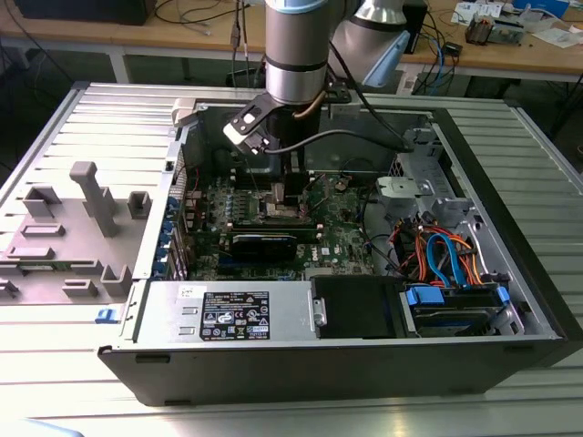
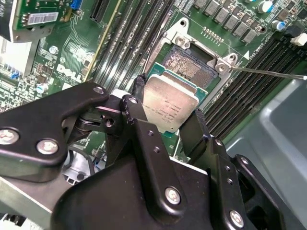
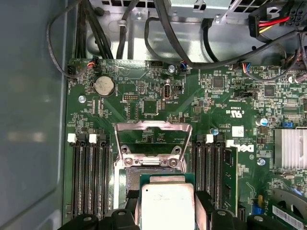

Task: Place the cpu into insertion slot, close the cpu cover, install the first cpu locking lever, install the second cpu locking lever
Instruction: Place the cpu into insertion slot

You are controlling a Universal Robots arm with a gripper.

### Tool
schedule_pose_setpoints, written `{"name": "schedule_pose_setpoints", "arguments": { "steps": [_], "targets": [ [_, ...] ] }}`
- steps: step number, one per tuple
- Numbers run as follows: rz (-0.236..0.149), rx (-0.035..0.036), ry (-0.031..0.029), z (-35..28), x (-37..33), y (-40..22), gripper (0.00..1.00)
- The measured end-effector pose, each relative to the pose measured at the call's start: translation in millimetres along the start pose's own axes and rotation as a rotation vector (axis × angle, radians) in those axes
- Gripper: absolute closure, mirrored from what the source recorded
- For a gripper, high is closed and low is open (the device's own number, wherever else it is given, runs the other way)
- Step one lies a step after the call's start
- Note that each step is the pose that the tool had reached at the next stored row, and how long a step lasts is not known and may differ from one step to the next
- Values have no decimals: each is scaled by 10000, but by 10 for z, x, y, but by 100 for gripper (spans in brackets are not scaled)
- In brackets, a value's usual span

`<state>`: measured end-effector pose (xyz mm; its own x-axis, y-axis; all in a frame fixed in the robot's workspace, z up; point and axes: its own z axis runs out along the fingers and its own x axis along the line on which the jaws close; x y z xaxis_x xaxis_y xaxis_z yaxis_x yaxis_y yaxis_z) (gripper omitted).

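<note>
Gripper [image 2: 168, 109] w/ cpu [image 2: 171, 106] at slot [image 2: 189, 64]; first wrist view: cover [image 3: 152, 125] prob. up

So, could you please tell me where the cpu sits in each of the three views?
Exterior view: hidden at the gripper, over the green board.
First wrist view: the cpu, held by the gripper beside the socket.
Second wrist view: the cpu, gripper-held, overlapping the socket.
Shared landmark: the socket.
</note>
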<state>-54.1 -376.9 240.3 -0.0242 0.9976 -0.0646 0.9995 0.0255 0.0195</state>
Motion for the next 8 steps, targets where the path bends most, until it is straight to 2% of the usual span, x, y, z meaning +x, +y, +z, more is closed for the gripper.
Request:
{"name": "schedule_pose_setpoints", "arguments": {
  "steps": [2,8],
  "targets": [
    [4,1,-1,32,4,-2,45],
    [4,1,0,72,8,-14,45]
  ]
}}
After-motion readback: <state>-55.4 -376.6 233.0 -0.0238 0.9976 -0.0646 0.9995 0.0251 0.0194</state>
